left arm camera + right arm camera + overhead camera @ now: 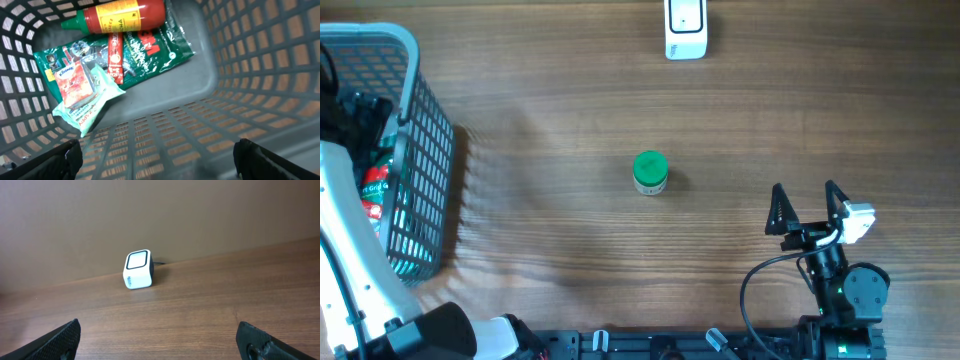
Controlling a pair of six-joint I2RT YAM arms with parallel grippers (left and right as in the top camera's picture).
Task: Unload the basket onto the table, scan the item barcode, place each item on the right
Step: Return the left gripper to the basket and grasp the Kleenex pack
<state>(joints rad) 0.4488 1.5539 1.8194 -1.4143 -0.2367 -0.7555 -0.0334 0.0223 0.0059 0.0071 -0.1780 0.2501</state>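
The white barcode scanner point(685, 28) stands at the table's far edge; in the right wrist view the scanner point(138, 269) faces me against the wall. A small green-lidded jar point(650, 172) stands mid-table. My left gripper point(157, 147) hangs open over the grey mesh basket point(425, 130), above its near wall, holding nothing. Beyond it lie a red sauce bottle point(120, 15), a green packet point(150, 55) and a pale teal tissue pack point(80, 97). My right gripper point(805, 192) is open and empty, low over the table at the front right, pointing toward the scanner.
The basket wall point(260, 65) is below the left gripper. The white left arm point(345, 250) reaches over the basket's near rim. Bare wooden table point(200, 310) lies between the right gripper and the scanner.
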